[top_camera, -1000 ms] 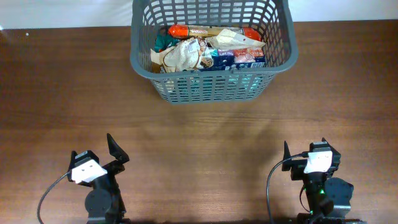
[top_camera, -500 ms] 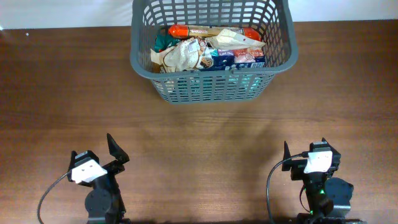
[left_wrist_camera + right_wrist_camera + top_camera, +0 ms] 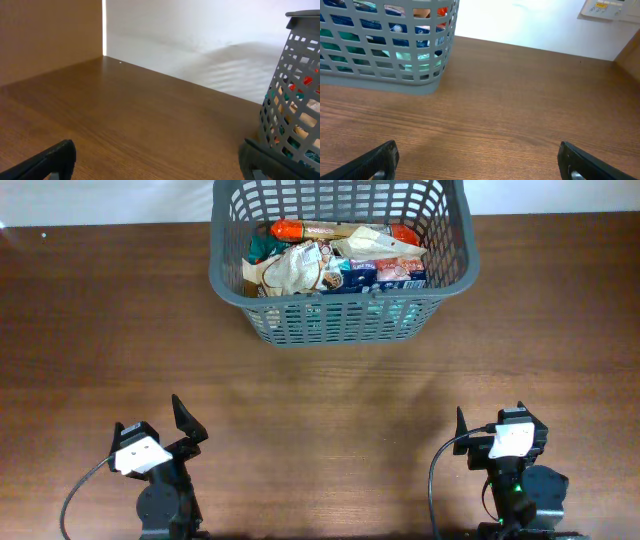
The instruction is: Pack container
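The container is a large dark grey lattice basket (image 3: 340, 315) at the far middle of the wooden table. It holds several snack packages (image 3: 335, 265). It also shows at the right edge of the left wrist view (image 3: 295, 95) and at the top left of the right wrist view (image 3: 385, 50). My left gripper (image 3: 180, 430) is at the near left, open and empty, its fingertips far apart in the left wrist view (image 3: 160, 160). My right gripper (image 3: 490, 430) is at the near right, open and empty, as the right wrist view (image 3: 480, 160) shows. Both are far from the basket.
Bare brown tabletop (image 3: 330, 410) lies between the grippers and the basket. A white wall (image 3: 200, 30) runs behind the table's far edge. A brown panel (image 3: 50, 35) stands at the far left.
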